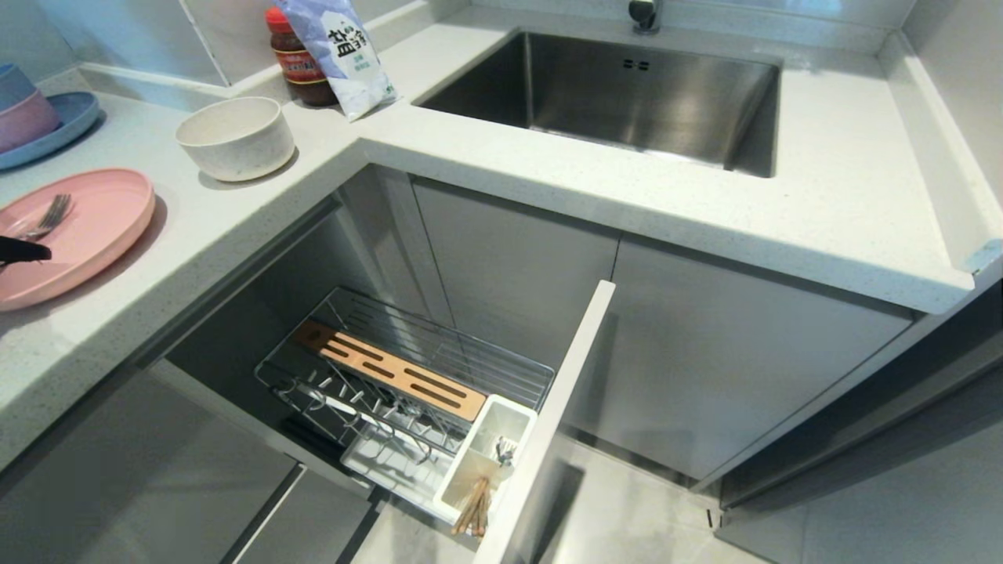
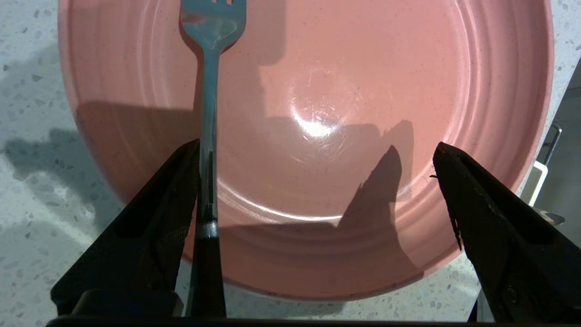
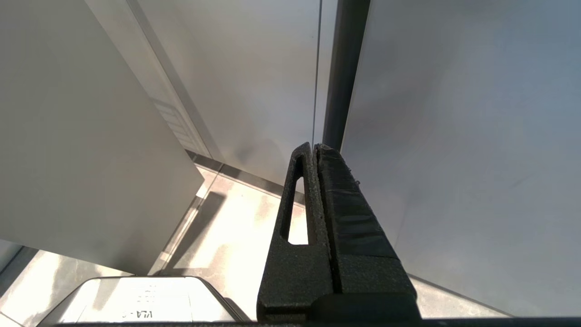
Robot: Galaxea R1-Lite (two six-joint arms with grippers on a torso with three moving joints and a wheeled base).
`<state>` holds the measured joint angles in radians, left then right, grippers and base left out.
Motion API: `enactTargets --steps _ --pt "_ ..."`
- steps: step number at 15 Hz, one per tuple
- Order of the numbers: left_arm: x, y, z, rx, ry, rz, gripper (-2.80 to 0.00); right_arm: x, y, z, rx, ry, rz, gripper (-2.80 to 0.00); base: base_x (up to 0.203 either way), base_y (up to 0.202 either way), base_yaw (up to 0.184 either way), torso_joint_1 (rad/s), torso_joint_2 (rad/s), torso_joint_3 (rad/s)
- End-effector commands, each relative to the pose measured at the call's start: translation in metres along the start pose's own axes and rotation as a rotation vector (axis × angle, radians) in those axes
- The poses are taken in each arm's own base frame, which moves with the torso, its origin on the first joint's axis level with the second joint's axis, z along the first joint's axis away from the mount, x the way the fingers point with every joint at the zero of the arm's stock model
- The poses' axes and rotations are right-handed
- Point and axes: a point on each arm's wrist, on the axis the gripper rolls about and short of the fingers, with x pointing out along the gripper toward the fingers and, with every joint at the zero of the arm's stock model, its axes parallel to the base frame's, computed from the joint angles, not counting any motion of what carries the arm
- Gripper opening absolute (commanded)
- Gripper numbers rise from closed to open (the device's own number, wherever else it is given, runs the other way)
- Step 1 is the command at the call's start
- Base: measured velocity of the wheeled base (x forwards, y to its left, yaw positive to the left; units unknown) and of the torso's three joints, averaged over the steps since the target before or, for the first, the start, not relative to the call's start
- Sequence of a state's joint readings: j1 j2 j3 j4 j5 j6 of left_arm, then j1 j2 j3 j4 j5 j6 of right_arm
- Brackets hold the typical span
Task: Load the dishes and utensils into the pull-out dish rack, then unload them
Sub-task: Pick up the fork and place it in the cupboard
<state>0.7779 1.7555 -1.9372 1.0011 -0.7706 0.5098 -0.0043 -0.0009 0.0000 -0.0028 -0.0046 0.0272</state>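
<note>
The large round flat pink plate (image 1: 86,227) lies on the pale speckled worktop (image 1: 235,227) at the far left, with the slim silver metal fork (image 1: 47,219) resting across it. The left hand (image 2: 313,159) hovers low over the plate, its black fingers (image 2: 476,204) spread wide; the fork's handle runs just inside one finger, not pinched. Behind the plate sit stacked blue and pink bowls on a blue plate (image 1: 70,117). Right of the plate stands the cream-white speckled bowl (image 1: 235,137), then a red-capped jar (image 1: 298,59) and a white bag (image 1: 337,47).

Below the worktop, the chrome wire pull-out dish rack (image 1: 407,384) stands open; only the light wooden chopsticks (image 1: 474,505) and some silver metal cutlery sit in its white cutlery holder (image 1: 486,462). So loading looks barely begun, unless unloading is nearly over; I cannot tell which.

The steel sink (image 1: 619,94) lies further right. The right hand (image 3: 315,150), pressed together, hangs beside grey cabinet doors (image 3: 454,136).
</note>
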Motion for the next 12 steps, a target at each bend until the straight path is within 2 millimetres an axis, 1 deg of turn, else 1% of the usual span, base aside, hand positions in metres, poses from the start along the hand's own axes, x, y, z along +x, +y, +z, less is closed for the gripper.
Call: enactTargets --steps 1,9,10,12 --pt "0.0015 0.0005 -0.0006 -0.003 0.004 -0.008 0.00 -0.0001 0.0000 -0.0004 0.000 -0.001 0.000 -2.80 0.000 0.000 0.000 0.000 0.00 0.000" --pt "0.0020 0.0002 -0.0014 -0.006 0.015 -0.002 0.00 -0.0001 0.0000 -0.0004 0.000 -0.001 0.000 -2.80 0.000 0.000 0.000 0.000 0.00 0.000" --pt "0.0025 0.0000 -0.0013 -0.004 0.021 0.008 -2.80 -0.0001 0.0000 -0.0004 0.000 -0.001 0.000 -2.80 0.000 0.000 0.000 0.000 0.00 0.000" --pt "0.0034 -0.0005 -0.0009 0.000 0.031 0.021 -2.80 -0.0001 0.0000 -0.0004 0.000 -0.001 0.000 -2.80 0.000 0.000 0.000 0.000 0.00 0.000"
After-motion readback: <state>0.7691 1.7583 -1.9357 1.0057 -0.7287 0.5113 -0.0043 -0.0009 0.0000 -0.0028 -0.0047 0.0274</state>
